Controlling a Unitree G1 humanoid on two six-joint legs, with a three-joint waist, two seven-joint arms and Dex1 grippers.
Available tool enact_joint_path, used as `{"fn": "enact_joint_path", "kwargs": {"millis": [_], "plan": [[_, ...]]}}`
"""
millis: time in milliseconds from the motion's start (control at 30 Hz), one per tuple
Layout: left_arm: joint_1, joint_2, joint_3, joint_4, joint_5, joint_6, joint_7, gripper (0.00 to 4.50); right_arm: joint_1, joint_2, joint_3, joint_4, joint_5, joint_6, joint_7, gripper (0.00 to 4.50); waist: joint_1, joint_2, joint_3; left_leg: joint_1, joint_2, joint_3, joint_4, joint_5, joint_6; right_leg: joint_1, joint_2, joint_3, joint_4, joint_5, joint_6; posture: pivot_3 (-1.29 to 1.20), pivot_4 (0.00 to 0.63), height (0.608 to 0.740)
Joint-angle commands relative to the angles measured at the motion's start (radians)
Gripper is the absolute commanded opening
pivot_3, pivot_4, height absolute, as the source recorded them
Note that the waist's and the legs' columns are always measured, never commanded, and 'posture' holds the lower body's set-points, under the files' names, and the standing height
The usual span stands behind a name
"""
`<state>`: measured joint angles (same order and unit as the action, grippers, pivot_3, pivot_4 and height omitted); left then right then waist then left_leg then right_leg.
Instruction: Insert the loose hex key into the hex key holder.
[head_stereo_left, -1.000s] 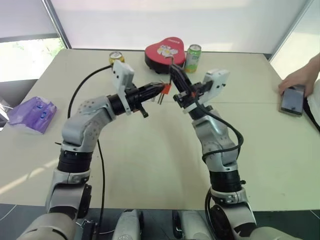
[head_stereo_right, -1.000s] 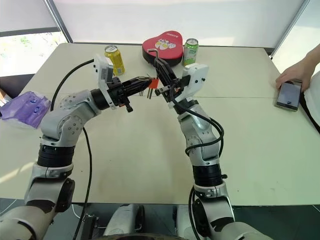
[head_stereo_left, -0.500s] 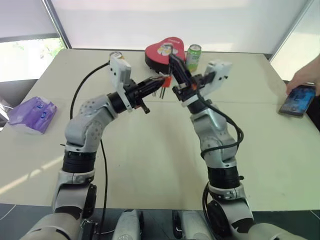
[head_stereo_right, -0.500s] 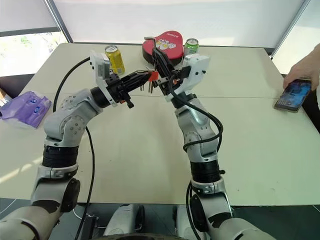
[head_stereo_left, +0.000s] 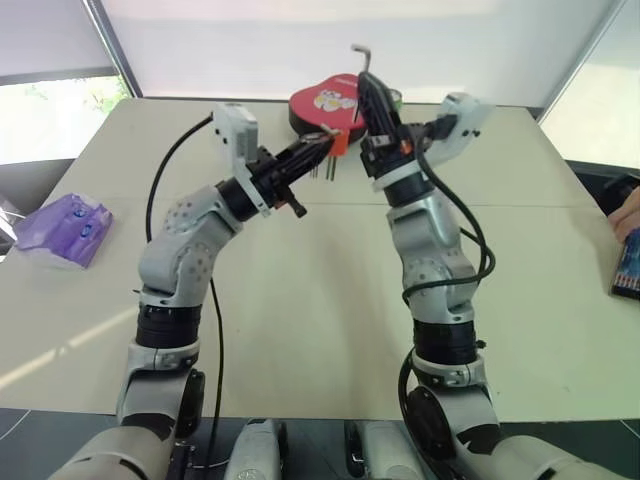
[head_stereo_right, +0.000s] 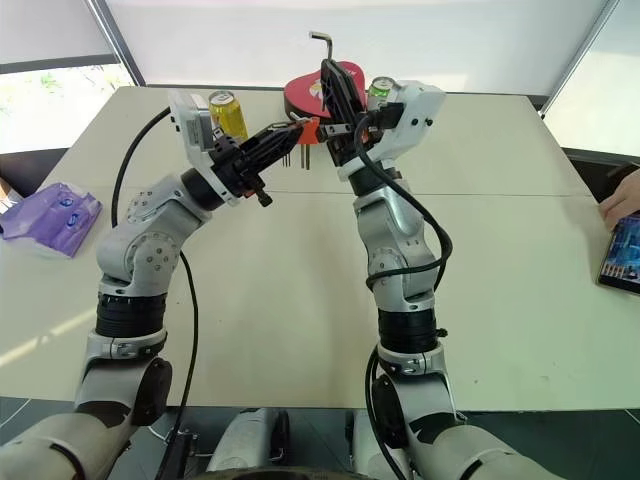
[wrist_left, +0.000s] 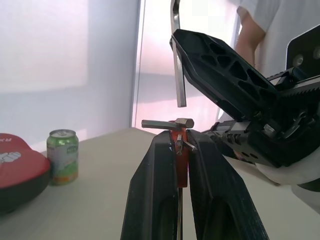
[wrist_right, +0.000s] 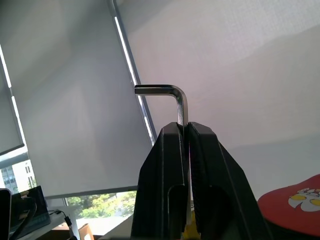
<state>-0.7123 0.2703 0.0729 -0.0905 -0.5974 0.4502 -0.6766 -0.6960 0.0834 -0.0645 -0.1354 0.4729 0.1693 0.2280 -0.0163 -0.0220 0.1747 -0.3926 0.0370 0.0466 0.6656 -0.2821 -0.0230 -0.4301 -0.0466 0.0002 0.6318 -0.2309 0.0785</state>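
My left gripper (head_stereo_left: 326, 148) is shut on the hex key holder (head_stereo_left: 339, 143), a small orange-red block held up over the far middle of the table. Short silver keys (wrist_left: 165, 124) stick out of its top, and the block (wrist_left: 180, 162) sits clamped between my left fingers. My right gripper (head_stereo_left: 371, 98) points steeply upward and is shut on the loose hex key (head_stereo_right: 323, 41), a grey L-shaped rod whose bent end rises above the fingertips (wrist_right: 172, 92). In the left wrist view the rod's straight end (wrist_left: 177, 75) hangs just above the holder without touching it.
Behind my grippers stand a red heart-shaped tin (head_stereo_left: 322, 101), a green can (head_stereo_right: 379, 88) and a yellow can (head_stereo_right: 228, 112). A purple packet (head_stereo_left: 65, 228) lies at the table's left edge. A person's hand with a phone (head_stereo_right: 622, 258) rests at the right edge.
Both arms have risen, the right one more, lifting the loose hex key above the holder. The person's hand and phone moved toward the right edge and nearer.
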Motion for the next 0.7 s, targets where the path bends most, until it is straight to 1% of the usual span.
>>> {"fn": "enact_joint_path", "kwargs": {"millis": [33,700], "plan": [[-0.019,-0.001,0.015,-0.030,-0.006,-0.026,0.003,0.00,-0.034,0.009,0.004,-0.038,0.011,-0.017,-0.003,0.02,0.000,0.000,0.000,0.000,0.000,0.000,0.000,0.000,0.000,0.000,0.000,0.000,0.000,0.000,0.000,0.00,0.150,0.740],[-0.019,0.004,0.001,-0.032,-0.005,-0.018,-0.004,0.00,-0.022,0.018,0.039,-0.036,0.001,-0.027,0.003,0.02,0.000,0.000,0.000,0.000,0.000,0.000,0.000,0.000,0.000,0.000,0.000,0.000,0.000,0.000,0.000,0.00,0.150,0.740]]}}
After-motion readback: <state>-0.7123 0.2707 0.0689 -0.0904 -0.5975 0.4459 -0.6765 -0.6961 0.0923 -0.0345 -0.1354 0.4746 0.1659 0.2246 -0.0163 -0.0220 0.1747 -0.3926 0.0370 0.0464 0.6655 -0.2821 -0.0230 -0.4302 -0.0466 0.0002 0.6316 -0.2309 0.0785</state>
